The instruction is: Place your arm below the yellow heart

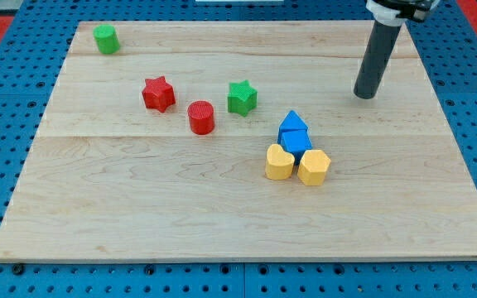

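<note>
The yellow heart (278, 162) lies right of the board's middle, touching a yellow hexagon (314, 167) on its right. Two blue blocks stand just above them: a blue triangle (292, 122) and a blue block (295, 141) whose shape I cannot make out. My tip (364, 94) is at the view's upper right, well above and to the right of the yellow heart, touching no block.
A green star (242, 97), a red cylinder (201, 117) and a red star (158, 93) lie left of the tip across the upper middle. A green cylinder (105, 38) stands at the top left corner. The wooden board (139, 215) lies on a blue pegboard.
</note>
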You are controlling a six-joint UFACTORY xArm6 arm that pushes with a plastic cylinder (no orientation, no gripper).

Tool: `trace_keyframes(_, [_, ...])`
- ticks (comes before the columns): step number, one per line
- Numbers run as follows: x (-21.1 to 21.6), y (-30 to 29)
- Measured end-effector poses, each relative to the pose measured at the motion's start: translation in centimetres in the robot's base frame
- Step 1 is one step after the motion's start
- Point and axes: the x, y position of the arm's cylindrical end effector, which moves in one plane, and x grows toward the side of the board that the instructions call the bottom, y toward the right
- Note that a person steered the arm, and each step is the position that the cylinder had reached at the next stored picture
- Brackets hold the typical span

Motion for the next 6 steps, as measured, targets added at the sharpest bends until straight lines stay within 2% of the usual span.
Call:
trace_keyframes(1, [5.0, 1.4])
trace_keyframes(2, [12.5, 0.0])
trace_keyframes(3, [17.6, -6.5])
trace_keyframes(4, [18.3, -13.7])
trace_keyframes(5, [18.1, -16.6])
trace_keyframes(6, [15.4, -13.1])
